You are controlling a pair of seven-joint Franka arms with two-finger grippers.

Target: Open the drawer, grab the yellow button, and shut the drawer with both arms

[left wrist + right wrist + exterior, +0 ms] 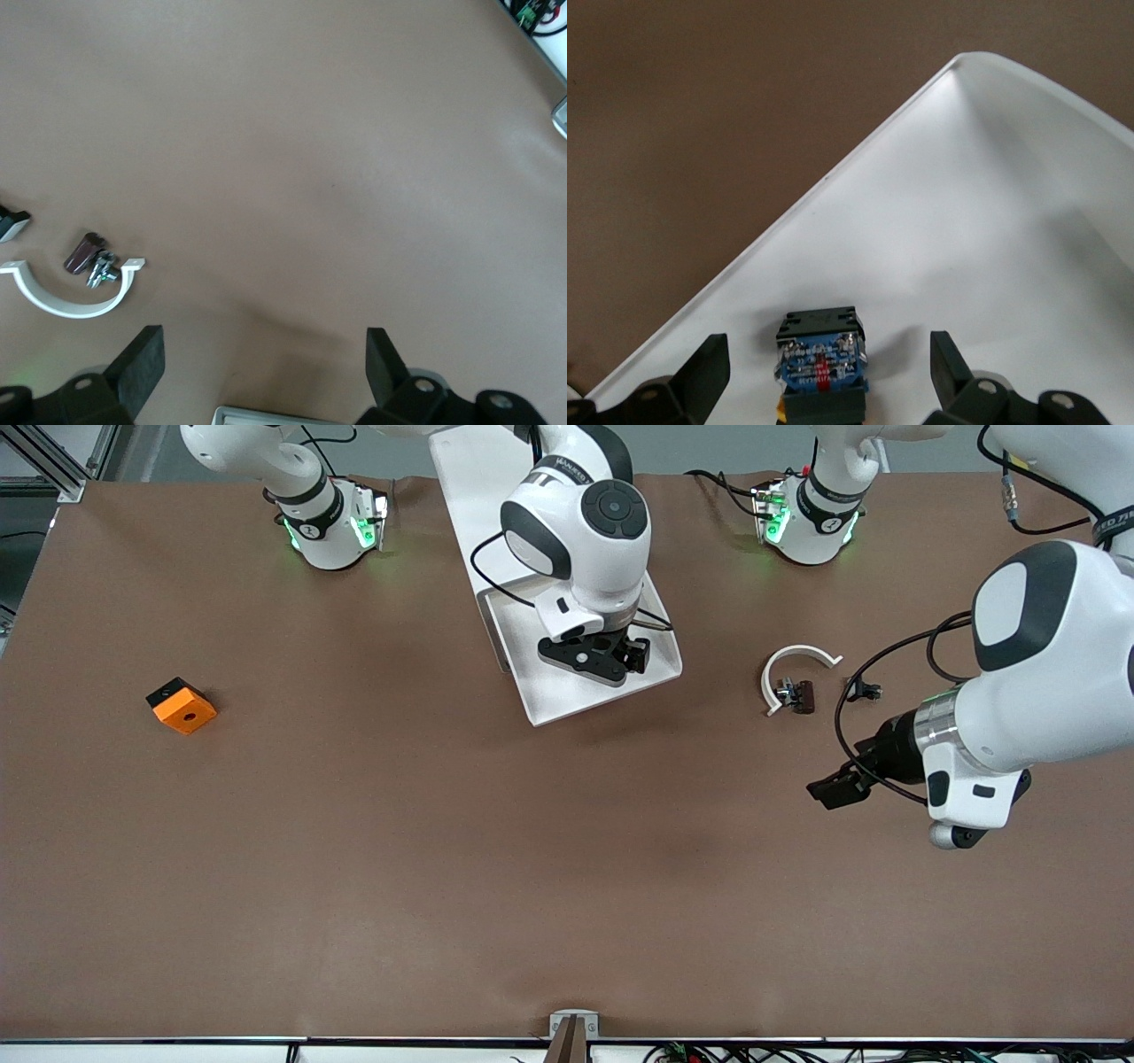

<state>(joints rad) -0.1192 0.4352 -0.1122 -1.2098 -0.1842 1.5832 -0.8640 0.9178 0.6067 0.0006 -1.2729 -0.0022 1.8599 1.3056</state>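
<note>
button [820,367]: lay in open white drawer [660,657], between the wide-spread fingers of the right gripper [611,657]. left gripper [837,786]: spread wide, empty, over bare table at 5 o'clock from white curved piece [794,657].

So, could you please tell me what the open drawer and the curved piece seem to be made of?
The drawer looks like smooth white plastic, with a soft sheen and rounded moulded corners. The curved piece appears to be similar matte white plastic, thin and uniform; neither can be confirmed.
</note>
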